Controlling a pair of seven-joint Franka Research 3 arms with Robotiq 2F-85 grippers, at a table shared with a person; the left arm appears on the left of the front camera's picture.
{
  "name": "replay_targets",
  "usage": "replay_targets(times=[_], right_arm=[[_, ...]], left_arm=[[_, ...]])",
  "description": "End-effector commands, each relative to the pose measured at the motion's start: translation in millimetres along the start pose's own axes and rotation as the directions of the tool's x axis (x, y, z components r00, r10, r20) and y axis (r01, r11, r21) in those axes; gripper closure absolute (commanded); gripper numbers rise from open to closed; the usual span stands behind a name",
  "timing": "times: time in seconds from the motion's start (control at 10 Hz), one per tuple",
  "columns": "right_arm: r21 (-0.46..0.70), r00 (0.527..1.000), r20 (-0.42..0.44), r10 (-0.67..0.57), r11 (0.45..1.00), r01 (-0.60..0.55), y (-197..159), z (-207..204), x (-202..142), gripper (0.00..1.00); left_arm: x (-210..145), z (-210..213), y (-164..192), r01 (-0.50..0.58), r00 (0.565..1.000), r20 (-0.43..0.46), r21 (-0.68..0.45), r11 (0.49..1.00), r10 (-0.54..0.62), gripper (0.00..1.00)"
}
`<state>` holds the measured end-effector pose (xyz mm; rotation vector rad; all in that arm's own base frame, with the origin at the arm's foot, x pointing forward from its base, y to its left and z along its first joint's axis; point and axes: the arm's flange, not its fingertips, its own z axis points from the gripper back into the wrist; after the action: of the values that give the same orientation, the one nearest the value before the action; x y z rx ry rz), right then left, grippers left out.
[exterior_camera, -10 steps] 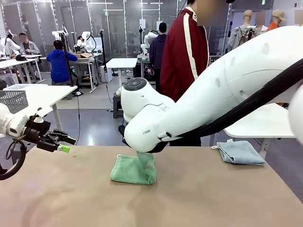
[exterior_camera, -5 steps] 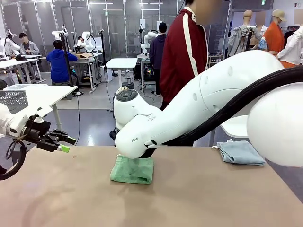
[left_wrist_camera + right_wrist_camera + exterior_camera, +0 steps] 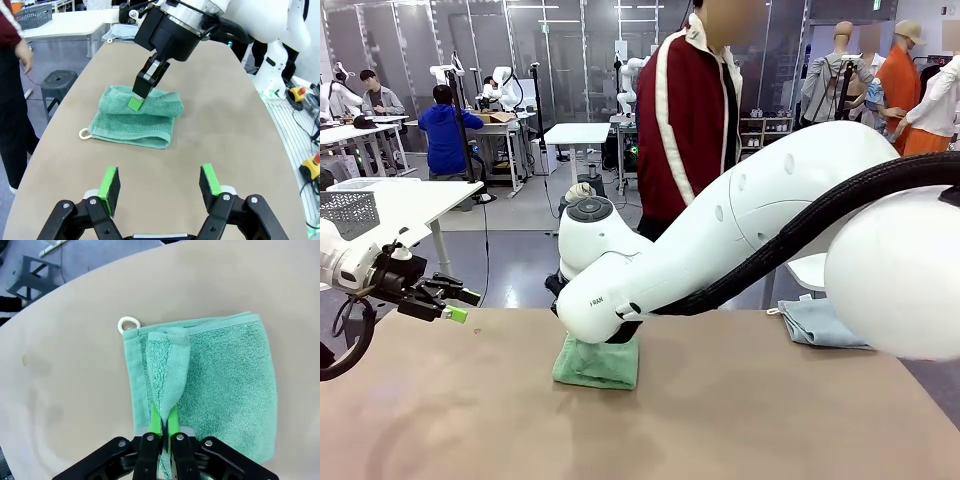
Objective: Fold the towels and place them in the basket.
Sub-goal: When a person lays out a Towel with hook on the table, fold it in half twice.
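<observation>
A green towel (image 3: pixel 597 366) lies folded on the tan table (image 3: pixel 750 420) at mid-centre, its white loop (image 3: pixel 128 324) at one corner. My right gripper (image 3: pixel 161 426) points down onto it, its green pads shut on a raised fold of the towel (image 3: pixel 170 365). From the left wrist view, that gripper (image 3: pixel 136 100) stands on the towel's (image 3: pixel 150 127) top layer. My left gripper (image 3: pixel 447 303) hovers open over the table's left edge, well away from the towel, with nothing between its fingers (image 3: pixel 109 183). A light blue-grey towel (image 3: pixel 817 322) lies at the far right. The basket is in view at left.
A person in a red jacket (image 3: pixel 685 110) stands at the table's far side. A pale grey mesh basket (image 3: pixel 348 212) sits on a white side table at left. The big white right arm (image 3: pixel 740 230) spans the table's right half.
My right arm swung left and lower, carrying the lifted flap across the green towel and laying it down on the towel. The person stepped left. The left arm held still.
</observation>
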<state>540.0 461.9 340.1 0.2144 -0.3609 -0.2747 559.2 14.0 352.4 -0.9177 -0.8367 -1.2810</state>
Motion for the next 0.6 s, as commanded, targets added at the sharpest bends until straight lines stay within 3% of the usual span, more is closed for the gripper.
replay_targets(times=[0.0,0.5], right_arm=[[0.041,0.997,0.030,-0.064,0.997,0.063,1.5,-4.9,-3.3,0.82],[0.104,0.994,0.054,-0.097,0.990,0.091,-2.5,-1.2,-2.5,0.34]], left_arm=[[0.9,1.4,2.3,0.008,1.000,0.001,-0.016,1.000,-0.008,0.19],[0.9,1.4,2.3,0.008,1.000,0.001,-0.016,1.000,-0.008,0.19]])
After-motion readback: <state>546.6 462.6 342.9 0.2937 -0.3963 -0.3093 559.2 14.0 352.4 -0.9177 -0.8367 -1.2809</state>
